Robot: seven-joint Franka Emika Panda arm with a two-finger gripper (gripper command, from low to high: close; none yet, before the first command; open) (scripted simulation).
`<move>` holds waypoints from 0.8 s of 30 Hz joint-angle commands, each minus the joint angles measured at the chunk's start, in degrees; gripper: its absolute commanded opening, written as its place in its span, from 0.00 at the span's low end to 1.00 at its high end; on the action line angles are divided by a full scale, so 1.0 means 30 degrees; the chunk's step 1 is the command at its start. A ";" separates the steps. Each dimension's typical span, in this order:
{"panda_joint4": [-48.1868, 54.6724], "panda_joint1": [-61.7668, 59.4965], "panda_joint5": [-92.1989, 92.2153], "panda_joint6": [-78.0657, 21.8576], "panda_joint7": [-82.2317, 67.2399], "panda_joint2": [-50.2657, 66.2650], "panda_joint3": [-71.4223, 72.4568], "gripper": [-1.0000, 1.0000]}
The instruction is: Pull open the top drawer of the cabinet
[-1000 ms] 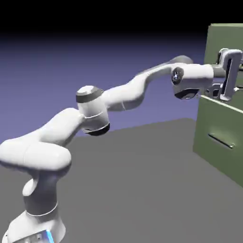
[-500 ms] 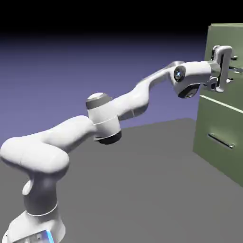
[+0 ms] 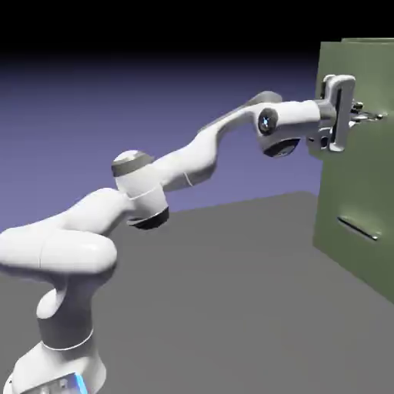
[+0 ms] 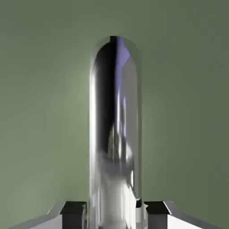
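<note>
The gripper (image 4: 114, 210) has closed and now pinches the bar handle (image 4: 115, 125) of the top drawer (image 3: 362, 85), whose front already stands out from the cabinet (image 3: 362, 223) (the pull is begun).

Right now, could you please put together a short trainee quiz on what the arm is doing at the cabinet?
1. True or false: in the hand view, the jaws are shut on the top drawer's handle.
2. Which drawer front has its handle free of the gripper? A) the top drawer B) the lower drawer
3. Fill in: in the exterior view, the arm reaches toward the picture's ____, to the cabinet.

Key: 1 true; 2 B; 3 right.
</note>
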 commanded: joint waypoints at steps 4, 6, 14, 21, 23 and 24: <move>-0.2769 0.1795 0.0100 -0.0943 -0.0651 0.0279 -0.0134 0.00; -0.4153 0.2716 0.0099 -0.1392 -0.0946 0.0418 -0.0219 0.00; -0.9689 0.6614 -0.0349 -0.3032 -0.1885 0.1021 -0.0729 0.00; -1.3793 0.9814 -0.1235 -0.3999 -0.2303 0.1598 -0.1365 1.00; -1.4484 1.0413 -0.1480 -0.4111 -0.2330 0.1727 -0.1517 1.00; -1.5176 1.1013 -0.1725 -0.4224 -0.2357 0.1856 -0.1669 1.00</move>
